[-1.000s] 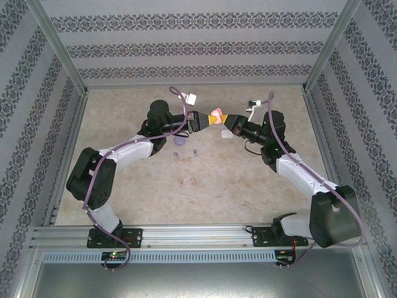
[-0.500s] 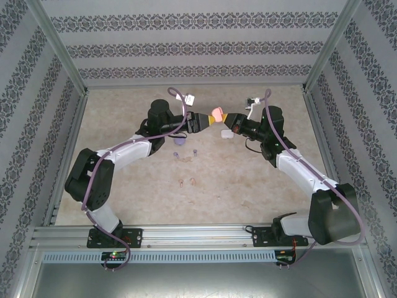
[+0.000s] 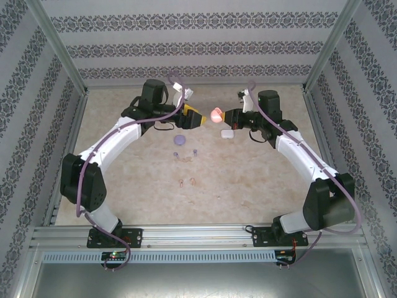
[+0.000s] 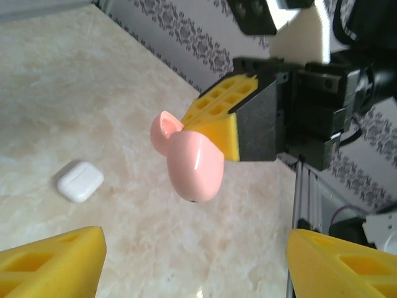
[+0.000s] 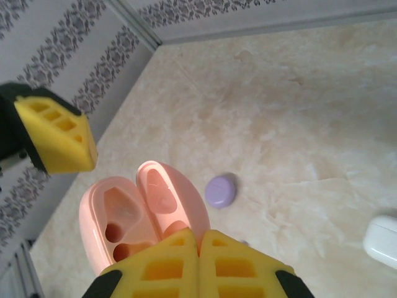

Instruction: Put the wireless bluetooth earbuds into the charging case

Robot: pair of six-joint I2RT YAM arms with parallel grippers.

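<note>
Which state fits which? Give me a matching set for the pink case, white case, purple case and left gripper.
1. pink charging case
2. white charging case
3. purple charging case
4. left gripper

A. open, holding nothing
B. rounded rectangle, lying closed on the table
C. lid open, pinched in the right gripper, off the table
D. round, lying on the table

Pairs: 1-C, 2-B, 3-D, 4-A
</note>
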